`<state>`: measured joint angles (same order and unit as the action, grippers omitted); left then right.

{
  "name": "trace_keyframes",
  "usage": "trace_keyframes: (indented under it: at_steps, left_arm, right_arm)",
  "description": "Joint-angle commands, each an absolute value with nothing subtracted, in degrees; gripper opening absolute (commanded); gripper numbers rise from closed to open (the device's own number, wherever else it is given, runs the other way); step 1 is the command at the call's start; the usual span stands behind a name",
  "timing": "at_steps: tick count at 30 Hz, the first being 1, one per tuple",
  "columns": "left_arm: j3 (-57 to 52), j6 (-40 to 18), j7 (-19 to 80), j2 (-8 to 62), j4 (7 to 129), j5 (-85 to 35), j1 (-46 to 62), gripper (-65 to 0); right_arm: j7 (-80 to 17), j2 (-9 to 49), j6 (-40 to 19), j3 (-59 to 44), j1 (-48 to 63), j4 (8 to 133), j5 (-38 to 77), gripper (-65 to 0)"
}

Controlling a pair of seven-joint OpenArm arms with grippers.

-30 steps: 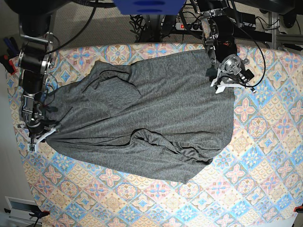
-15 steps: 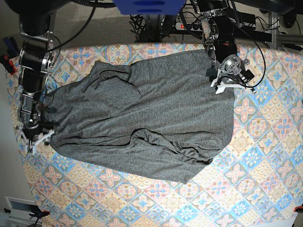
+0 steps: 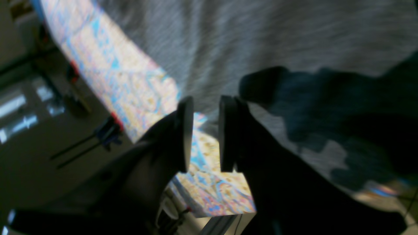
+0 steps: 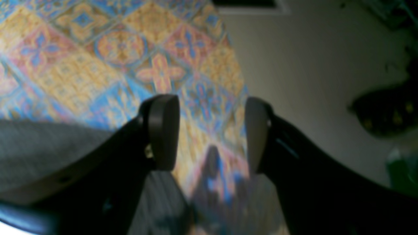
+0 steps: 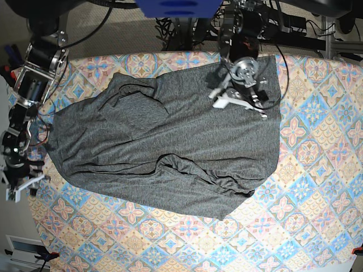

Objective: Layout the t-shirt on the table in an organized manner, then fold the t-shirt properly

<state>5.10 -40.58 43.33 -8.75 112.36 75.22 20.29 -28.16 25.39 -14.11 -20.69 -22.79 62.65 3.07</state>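
Base view shows us the t-shirt [image 5: 170,147] spread across the middle of the bench [image 5: 317,187], dark grey and wrinkled, reaching from the left edge of the tile-print covering to right of centre. A thick fold runs along its lower part, and a smaller bunched patch sits in its upper left. Patterned bench surface shows bare along the bottom and the whole right side of the frame.

We see the left hand [image 5: 235,99] at upper centre of that view, over the upper part of the t-shirt. In the left wrist view its two pads [image 3: 184,133] stand a narrow gap apart with nothing between them; through the gap we see the bench covering, and grey cloth fills the upper and right parts of that frame. The hand does not touch the cloth.

We find the right hand [image 5: 20,186] at the far left edge of the base view, just beside the t-shirt's left edge and apart from it. In the right wrist view its pads [image 4: 163,130] stand wide and empty over bare bench pattern, with grey cloth in the lower left of the frame.
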Motion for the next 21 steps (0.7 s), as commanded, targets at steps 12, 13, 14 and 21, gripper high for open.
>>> trace_keyframes:
  at_steps: [12,13,14,21]
  left_arm:
    - [5.32,-40.00,43.65,-9.00,113.54,76.26,20.79,-50.8]
    - [5.32,-40.00,43.65,-9.00,113.54,76.26,20.70,-50.8]
    - [5.41,-40.00,43.65,-9.00,113.54,76.26,20.70,-50.8]
    - [5.49,-40.00,43.65,-9.00,113.54,76.26,20.97,-50.7]
  right_arm:
    - [-38.37,25.10,-20.97,-35.56,-11.82,75.03,3.03,-34.6]
    - [-39.60,24.04,-21.58,-37.14,-11.12,76.62,2.95,-34.6]
    - [-40.75,23.08,-21.67,-38.29,-9.80,78.20,2.86,-34.6]
    - [-42.07,15.96,-21.76,-38.20,-0.31,86.99,2.86,-34.6]
